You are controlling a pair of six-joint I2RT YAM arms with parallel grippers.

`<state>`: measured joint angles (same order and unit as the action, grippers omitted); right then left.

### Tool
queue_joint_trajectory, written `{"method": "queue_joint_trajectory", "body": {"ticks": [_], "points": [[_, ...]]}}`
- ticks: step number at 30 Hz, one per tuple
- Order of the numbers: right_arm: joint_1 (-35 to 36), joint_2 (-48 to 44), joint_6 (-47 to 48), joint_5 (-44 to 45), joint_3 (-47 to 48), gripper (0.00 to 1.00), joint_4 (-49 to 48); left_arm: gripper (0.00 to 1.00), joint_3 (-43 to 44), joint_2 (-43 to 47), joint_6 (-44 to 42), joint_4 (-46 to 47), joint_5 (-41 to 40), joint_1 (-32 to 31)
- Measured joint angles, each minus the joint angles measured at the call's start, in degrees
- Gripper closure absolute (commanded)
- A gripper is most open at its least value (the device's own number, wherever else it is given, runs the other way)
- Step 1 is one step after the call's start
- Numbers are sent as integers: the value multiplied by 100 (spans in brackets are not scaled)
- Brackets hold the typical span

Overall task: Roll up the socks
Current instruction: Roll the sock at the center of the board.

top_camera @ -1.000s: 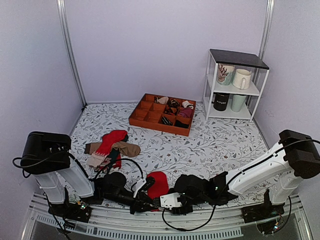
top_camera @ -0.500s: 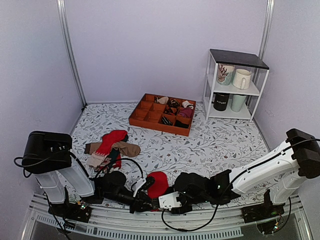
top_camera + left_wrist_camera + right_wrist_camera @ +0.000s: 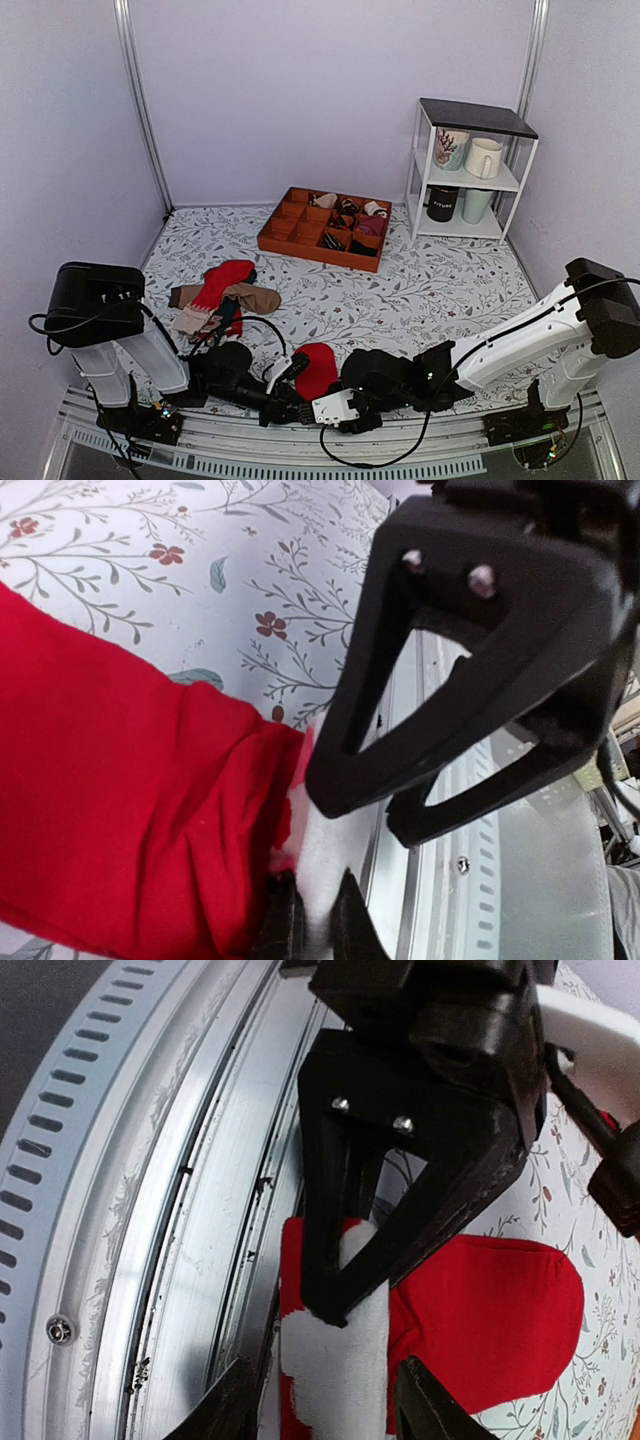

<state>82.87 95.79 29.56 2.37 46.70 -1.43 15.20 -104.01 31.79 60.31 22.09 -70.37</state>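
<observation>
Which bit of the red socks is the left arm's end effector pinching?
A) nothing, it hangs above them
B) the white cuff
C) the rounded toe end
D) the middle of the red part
B: in the left wrist view the left end effector is closed on the white cuff at the end of the red socks.

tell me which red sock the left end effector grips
The red socks at the near edge, white cuff pinched in the left end effector; the other red sock lies untouched atop the mixed heap farther back.
</observation>
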Motion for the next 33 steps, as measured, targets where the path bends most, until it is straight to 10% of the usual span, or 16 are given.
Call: {"method": "queue_joint_trajectory", "body": {"ticks": [11,18,21,33], "points": [[-2,223,-90,39,138,81,146,100,0,-20,-2,28,22,7],[-114,330,-420,-216,240,85,192,83,-11,343,-153,-415,-87,9],[-284,396,-660,-577,247,86,79,54,2,981,-459,-1241,-313,4],[-1598,1388,-1554,-3034,1379,87,780,53,243,2750,-1921,-3032,-1423,-306]]}}
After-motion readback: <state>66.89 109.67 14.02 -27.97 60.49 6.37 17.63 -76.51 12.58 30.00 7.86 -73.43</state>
